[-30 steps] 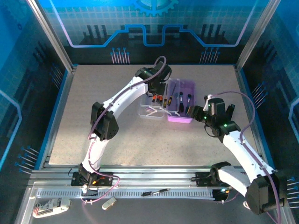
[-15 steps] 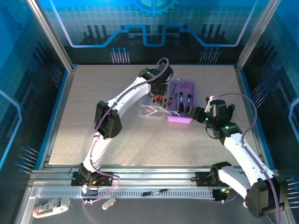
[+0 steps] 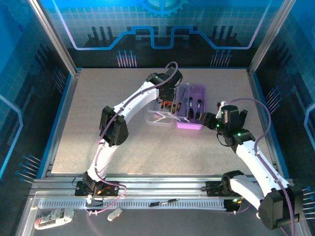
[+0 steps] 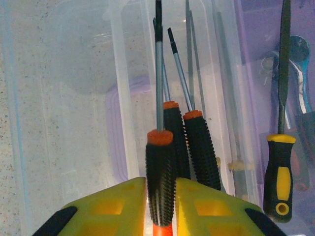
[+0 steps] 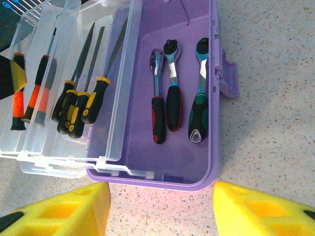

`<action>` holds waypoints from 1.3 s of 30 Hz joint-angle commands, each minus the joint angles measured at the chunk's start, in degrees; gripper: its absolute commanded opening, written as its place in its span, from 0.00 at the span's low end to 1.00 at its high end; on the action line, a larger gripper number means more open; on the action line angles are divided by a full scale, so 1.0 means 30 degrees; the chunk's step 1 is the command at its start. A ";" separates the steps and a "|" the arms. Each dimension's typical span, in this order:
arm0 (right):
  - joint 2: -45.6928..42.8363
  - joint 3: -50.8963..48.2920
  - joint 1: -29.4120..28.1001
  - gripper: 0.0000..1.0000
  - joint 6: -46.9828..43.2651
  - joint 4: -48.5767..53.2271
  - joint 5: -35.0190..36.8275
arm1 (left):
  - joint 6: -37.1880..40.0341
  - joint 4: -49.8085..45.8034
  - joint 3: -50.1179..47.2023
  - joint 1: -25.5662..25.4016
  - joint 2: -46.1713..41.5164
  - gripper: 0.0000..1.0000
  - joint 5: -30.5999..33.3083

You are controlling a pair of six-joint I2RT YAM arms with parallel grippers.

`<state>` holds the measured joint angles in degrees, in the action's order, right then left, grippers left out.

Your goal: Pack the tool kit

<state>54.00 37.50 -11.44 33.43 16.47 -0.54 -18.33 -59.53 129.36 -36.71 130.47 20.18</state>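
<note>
On the front ledge, below the near edge of the bench, a loose screwdriver point(image 3: 165, 201) lies between the two arm bases. White objects point(image 3: 53, 218) sit off toward the ledge's left corner.

Farther in, the right gripper point(image 5: 160, 206) hovers just off the near end of the tool kit point(image 3: 190, 110). Its yellow fingers point(image 5: 54, 209) are spread wide and hold nothing.

The kit lies open on the right half of the bench, toward the far edge. Its purple base point(image 5: 197, 164) is on the right and its clear lid point(image 5: 64, 152) is folded out to the left. Three ratchets point(image 5: 170, 93) lie side by side in the base. Yellow-and-black tools point(image 5: 78, 105) rest in the lid next to the hinge.

Over the lid's far-left part, the left gripper point(image 4: 161, 206) is opening above the handle of an orange-and-black screwdriver point(image 4: 160, 164), whose shaft points away from the wrist. Just to the right of it, two matching screwdrivers point(image 4: 199, 147) lie in the lid.
</note>
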 commanded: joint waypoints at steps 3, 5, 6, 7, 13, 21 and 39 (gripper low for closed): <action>0.0113 0.0069 0.0328 0.58 0.0180 0.0003 -0.0283 | -0.0263 0.0071 -0.0206 -0.0086 -0.1007 0.27 0.0274; 0.0139 0.0118 0.0326 0.57 0.0223 0.0047 -0.0346 | -0.0243 0.0001 -0.0044 -0.0080 -0.1071 0.30 0.0260; 0.0136 0.0114 0.0310 0.58 0.0216 0.0019 -0.0371 | -0.0270 -0.0033 0.0029 -0.0098 -0.1125 0.31 0.0234; 0.0136 0.0128 0.0316 0.58 0.0195 0.0016 -0.0372 | -0.0280 -0.0052 0.0074 -0.0071 -0.1171 0.31 0.0215; 0.0289 0.0311 0.0318 0.58 -0.0107 0.0171 -0.0204 | -0.0183 0.0345 -0.0558 0.0098 -0.2664 0.33 0.0034; 0.1723 0.1449 0.1063 0.59 -0.0852 0.0524 -0.0260 | -0.1513 0.4962 -0.8470 0.2713 -0.8463 0.38 -0.3635; 1.1017 0.4999 0.3843 0.48 -0.1825 -0.1917 -0.6005 | -0.5456 1.4500 -2.0859 0.7611 -1.0796 0.28 -1.4430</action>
<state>86.32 50.70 -0.60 29.65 10.81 -15.46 -33.74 -22.48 67.57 -13.85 97.21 -16.34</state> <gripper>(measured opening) 0.479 0.290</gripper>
